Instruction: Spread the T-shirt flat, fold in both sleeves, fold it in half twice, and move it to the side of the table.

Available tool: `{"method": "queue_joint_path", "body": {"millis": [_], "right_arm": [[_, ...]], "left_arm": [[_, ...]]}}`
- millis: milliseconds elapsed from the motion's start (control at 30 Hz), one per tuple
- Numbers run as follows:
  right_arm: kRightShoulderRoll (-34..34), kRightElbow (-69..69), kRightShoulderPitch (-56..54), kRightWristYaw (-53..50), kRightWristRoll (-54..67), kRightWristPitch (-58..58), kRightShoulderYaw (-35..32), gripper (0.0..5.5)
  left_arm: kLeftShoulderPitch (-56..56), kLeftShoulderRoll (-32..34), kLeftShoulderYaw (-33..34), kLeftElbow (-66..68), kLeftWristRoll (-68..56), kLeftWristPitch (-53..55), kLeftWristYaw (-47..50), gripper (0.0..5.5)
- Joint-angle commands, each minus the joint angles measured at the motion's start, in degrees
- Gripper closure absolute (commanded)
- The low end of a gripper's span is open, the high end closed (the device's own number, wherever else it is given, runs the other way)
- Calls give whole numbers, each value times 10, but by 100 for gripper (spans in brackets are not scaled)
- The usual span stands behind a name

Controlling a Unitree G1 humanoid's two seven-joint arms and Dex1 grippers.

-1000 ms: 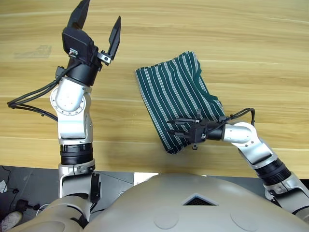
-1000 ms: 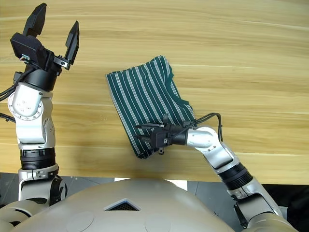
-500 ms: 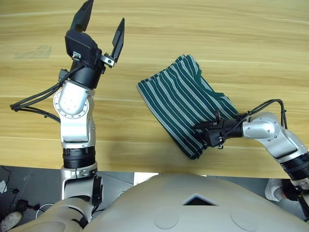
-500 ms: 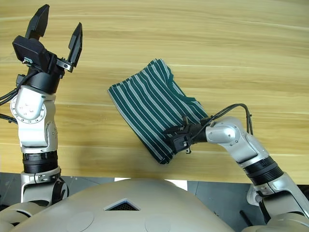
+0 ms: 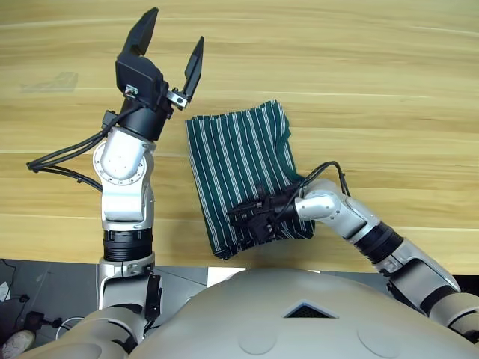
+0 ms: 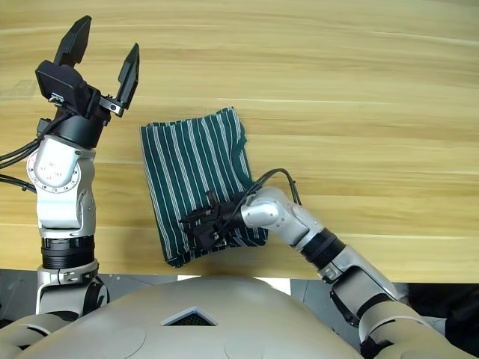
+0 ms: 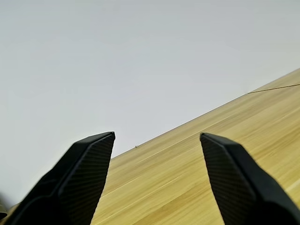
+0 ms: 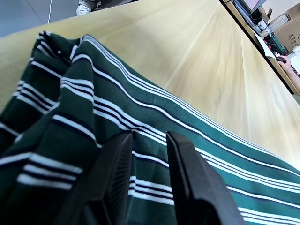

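Observation:
The green T-shirt point(image 5: 233, 158) with white stripes lies folded into a small rectangle on the wooden table point(image 5: 374, 90), its near corner close to the front edge. My right gripper point(image 5: 236, 215) rests low on the shirt's near part, and its fingers are slightly open, pressing on the cloth point(image 8: 84, 93). The right wrist view shows the two dark fingers point(image 8: 112, 173) almost together with striped fabric between them. My left gripper point(image 5: 174, 31) stands raised and open above the table, just left of the shirt's far corner, holding nothing. Its fingertips point(image 7: 89, 159) are spread wide.
Bare wood stretches to the right of and beyond the shirt. The table's front edge point(image 5: 60, 258) runs just below the shirt, with dark floor and cables point(image 5: 30, 314) under it at the left.
My right gripper has dragged the shirt first right, then back left towards the left arm, turning it squarer to the table edge. The left arm has drifted slightly right, still open.

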Motion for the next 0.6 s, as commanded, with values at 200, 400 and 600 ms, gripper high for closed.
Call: {"method": "queue_joint_path", "body": {"millis": [200, 400, 600], "right_arm": [[-18, -39, 21, 8, 164, 71, -110, 419], [-45, -255, 48, 2, 474, 229, -279, 419], [-181, -195, 89, -8, 324, 129, -416, 419]], "left_arm": [[9, -5, -2, -5, 5, -3, 1, 213], [44, 51, 51, -77, 10, -12, -19, 213], [212, 165, 93, -171, 158, -116, -79, 213]]}}
